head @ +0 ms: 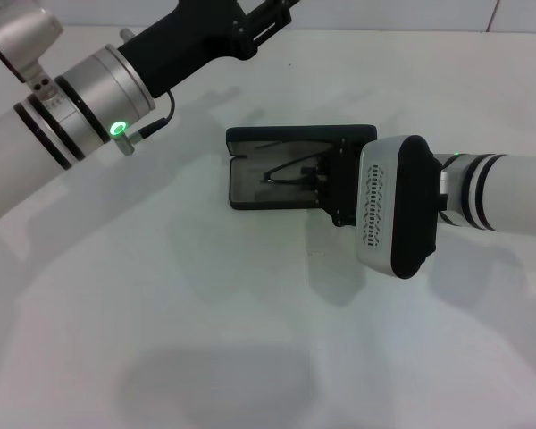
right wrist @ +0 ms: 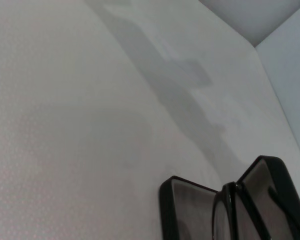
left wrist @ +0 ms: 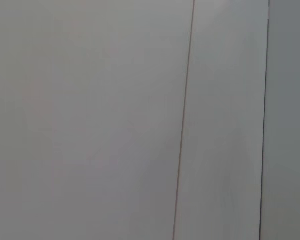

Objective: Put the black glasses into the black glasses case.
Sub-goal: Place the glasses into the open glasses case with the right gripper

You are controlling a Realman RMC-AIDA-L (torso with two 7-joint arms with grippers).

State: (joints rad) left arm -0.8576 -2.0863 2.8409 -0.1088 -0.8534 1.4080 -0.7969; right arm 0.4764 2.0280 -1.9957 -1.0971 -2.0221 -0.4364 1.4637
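Observation:
The black glasses case point(head: 250, 195) lies open in the middle of the white table, its lid point(head: 286, 136) standing up at the far side and grey lining showing. The black glasses point(head: 287, 170) show as thin black arms over the case's lining, at its right half. My right gripper point(head: 324, 181) reaches in from the right and sits over the case's right end, right at the glasses. In the right wrist view the open case point(right wrist: 190, 212) shows close by, with the slim glasses arms point(right wrist: 250, 212) across its hinge. My left arm is raised at the upper left.
The white table point(head: 205, 340) stretches around the case, ending at a wall point(head: 411, 13) at the back. My left arm's forearm point(head: 98, 89) crosses the upper left corner above the table. The left wrist view shows only pale flat panels.

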